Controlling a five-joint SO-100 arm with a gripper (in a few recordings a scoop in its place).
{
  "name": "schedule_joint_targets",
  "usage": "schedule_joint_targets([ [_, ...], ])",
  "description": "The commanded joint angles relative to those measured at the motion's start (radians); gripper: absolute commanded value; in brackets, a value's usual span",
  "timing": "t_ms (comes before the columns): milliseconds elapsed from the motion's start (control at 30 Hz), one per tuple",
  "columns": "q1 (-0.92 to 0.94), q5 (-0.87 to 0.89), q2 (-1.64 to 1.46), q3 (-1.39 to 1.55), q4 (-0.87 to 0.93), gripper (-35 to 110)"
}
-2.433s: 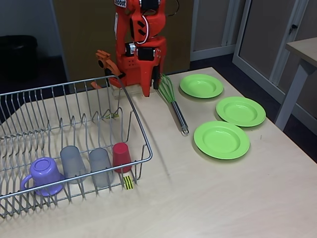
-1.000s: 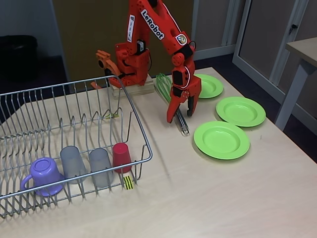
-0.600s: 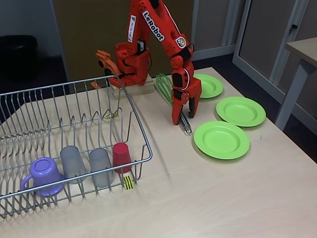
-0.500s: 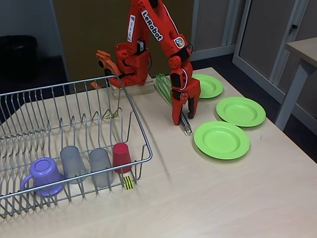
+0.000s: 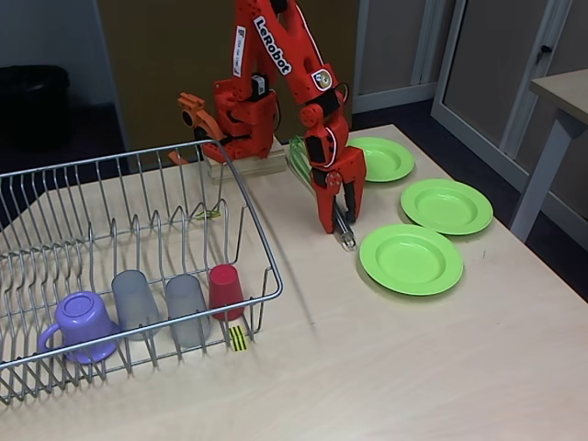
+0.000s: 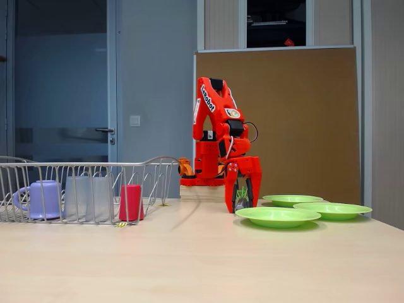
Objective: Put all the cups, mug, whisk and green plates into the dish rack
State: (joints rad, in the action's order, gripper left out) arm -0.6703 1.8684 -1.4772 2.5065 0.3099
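The whisk (image 5: 344,240) lies on the table with its green loops toward the arm's base. My gripper (image 5: 339,223) stands low over its handle, open, with one finger on each side. In the other fixed view the whisk (image 6: 242,197) shows between the fingers of the gripper (image 6: 242,207). Three green plates (image 5: 374,158) (image 5: 446,205) (image 5: 411,258) lie on the table right of the whisk. The dish rack (image 5: 262,241) at the left holds the purple mug (image 5: 81,323), two grey cups (image 5: 135,299) (image 5: 186,296) and a red cup (image 5: 225,289), all upside down.
The arm's orange base (image 5: 241,119) stands at the table's back edge beside the rack. A second table's leg (image 5: 542,175) stands off to the right. Bare tabletop (image 5: 386,367) stretches in front of the plates and the rack.
The arm unfolded from its base, reached out to the right and came down over the whisk handle. The fingers have drawn closer around it.
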Motion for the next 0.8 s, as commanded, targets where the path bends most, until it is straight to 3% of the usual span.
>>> schedule_joint_targets([
  [0,0.0,-0.012,0.049,0.018,-0.032,18],
  [233,0.012,-0.078,0.103,0.018,-0.048,15],
  [467,0.018,-0.097,0.127,0.018,-0.046,0],
  [767,0.075,-0.195,-0.098,0.043,0.19,0],
])
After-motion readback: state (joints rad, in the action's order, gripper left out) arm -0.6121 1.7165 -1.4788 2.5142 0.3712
